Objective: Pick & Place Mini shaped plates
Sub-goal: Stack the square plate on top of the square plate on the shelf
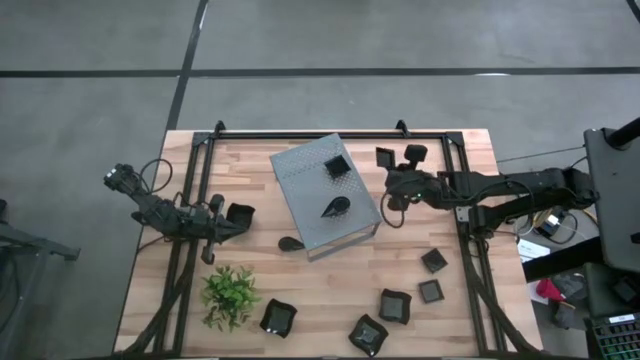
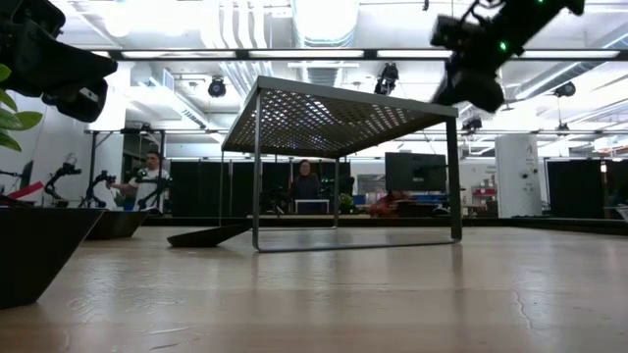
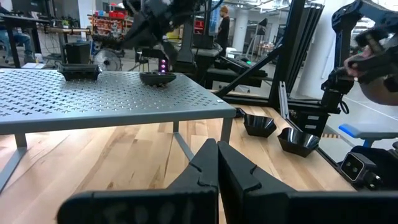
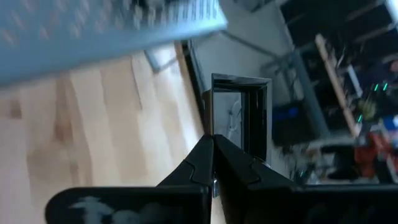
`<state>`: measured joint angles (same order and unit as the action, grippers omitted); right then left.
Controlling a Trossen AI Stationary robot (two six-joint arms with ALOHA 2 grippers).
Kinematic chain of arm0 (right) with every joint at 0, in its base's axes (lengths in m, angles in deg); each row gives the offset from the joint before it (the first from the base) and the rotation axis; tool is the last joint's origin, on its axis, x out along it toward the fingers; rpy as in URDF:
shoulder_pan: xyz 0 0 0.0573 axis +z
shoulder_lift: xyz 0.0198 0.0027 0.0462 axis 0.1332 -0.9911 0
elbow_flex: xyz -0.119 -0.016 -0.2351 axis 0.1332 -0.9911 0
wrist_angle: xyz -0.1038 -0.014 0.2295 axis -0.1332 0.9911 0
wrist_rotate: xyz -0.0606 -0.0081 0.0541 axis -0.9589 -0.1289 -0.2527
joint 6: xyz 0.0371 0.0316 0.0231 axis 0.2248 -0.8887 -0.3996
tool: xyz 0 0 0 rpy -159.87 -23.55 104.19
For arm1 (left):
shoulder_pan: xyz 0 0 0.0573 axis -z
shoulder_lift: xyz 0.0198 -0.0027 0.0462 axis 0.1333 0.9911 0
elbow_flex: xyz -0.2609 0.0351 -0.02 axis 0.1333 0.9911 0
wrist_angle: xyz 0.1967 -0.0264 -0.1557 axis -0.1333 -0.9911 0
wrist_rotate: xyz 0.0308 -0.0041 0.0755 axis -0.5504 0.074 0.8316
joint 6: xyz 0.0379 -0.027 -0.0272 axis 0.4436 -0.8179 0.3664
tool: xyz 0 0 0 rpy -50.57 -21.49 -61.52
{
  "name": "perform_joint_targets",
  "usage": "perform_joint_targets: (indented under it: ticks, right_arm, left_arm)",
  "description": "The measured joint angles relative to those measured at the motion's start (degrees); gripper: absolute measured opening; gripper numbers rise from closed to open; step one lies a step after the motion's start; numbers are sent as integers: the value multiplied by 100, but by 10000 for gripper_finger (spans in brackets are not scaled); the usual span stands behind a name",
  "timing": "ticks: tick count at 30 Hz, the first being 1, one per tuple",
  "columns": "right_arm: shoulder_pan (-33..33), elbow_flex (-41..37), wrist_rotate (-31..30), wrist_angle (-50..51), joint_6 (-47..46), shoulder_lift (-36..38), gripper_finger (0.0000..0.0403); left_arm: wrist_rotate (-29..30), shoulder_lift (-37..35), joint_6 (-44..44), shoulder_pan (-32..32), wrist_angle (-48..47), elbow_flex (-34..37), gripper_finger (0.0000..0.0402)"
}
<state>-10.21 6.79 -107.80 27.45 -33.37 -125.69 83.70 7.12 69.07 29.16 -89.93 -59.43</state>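
- Two mini shaped plates sit on the grey perforated box (image 1: pixel 322 193): a square one (image 1: pixel 336 165) and a leaf-shaped one (image 1: pixel 335 208). No lettering shows that you can read.
- Your right gripper (image 1: pixel 392 186), fingers closed on a square plate, hovers just beside the box.
- Your left gripper (image 1: pixel 238 220), closed and empty, waits near the plant (image 1: pixel 230 293).
- Five more plates, including (image 1: pixel 279 317) and (image 1: pixel 394 305), lie along the near edge.

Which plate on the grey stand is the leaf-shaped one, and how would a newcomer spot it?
Find the grey perforated stand mid-table. Two black plates sit on top; take the one nearer the plant-side edge. It tapers to a point, unlike the square plate beside it.
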Motion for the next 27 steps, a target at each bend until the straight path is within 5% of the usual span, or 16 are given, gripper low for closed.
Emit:
perform_joint_targets:
  ticks: [13, 27]
  right_arm:
    - [372, 1161, 701, -202, 1351, -1032, 8]
    - [253, 2605, 775, 385, 2024, -2550, 8]
  left_arm:
    - [0, 0, 0, 2, 0, 1, 0]
    - [1, 2, 0, 1, 0, -1, 0]
